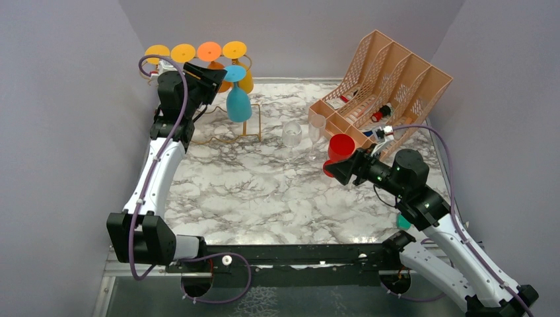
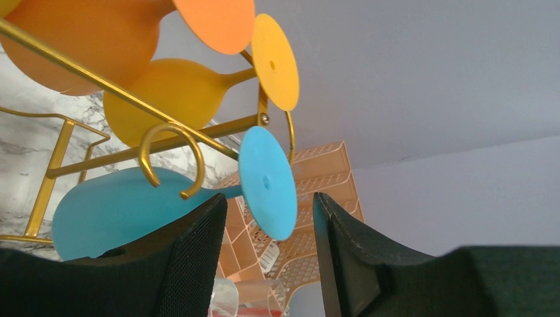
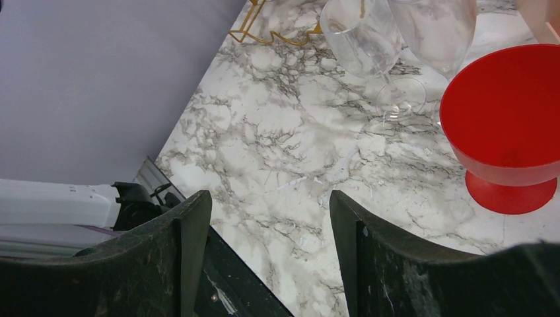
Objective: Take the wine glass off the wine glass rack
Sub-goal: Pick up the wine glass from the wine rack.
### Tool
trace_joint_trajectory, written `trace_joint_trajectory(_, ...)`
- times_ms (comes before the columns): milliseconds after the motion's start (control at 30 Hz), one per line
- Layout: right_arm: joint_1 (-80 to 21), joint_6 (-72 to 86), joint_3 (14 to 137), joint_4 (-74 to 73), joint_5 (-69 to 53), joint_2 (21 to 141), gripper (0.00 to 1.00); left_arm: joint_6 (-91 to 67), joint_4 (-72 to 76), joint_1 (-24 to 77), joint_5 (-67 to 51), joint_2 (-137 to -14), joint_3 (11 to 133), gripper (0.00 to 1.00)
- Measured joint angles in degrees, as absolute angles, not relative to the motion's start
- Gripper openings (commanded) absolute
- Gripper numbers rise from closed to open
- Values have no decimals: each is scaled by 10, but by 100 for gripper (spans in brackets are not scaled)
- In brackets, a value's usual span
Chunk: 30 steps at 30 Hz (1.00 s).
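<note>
Now left hand (image 2: 269, 218) apart beside blue glass (image 2: 112, 208) foot, far-left rack (image 2: 99, 160); skewed pull may jam foot, tip rack; right hand (image 3: 267, 211) apart.

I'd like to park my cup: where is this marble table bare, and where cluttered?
Bare: the marble tabletop, middle and front, from the clear glasses to the black base bar. Crowded: gold wire rack back left; red plastic glass and peach lattice organizer back right.
</note>
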<state>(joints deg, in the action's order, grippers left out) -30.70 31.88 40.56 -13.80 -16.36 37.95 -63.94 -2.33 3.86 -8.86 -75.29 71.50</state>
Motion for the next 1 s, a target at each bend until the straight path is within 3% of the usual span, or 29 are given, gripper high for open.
trace_joint_trajectory(133, -307, 319, 406, -141, -162, 376, 69, -639, -26, 39, -81, -779, 728, 44)
trace_joint_trajectory(600, -307, 319, 406, -147, -162, 375, 69, -645, -26, 42, -70, -792, 734, 43)
trace_joint_trajectory(1000, -307, 319, 406, -147, -162, 380, 69, -688, -22, 90, 2, -757, 699, 51)
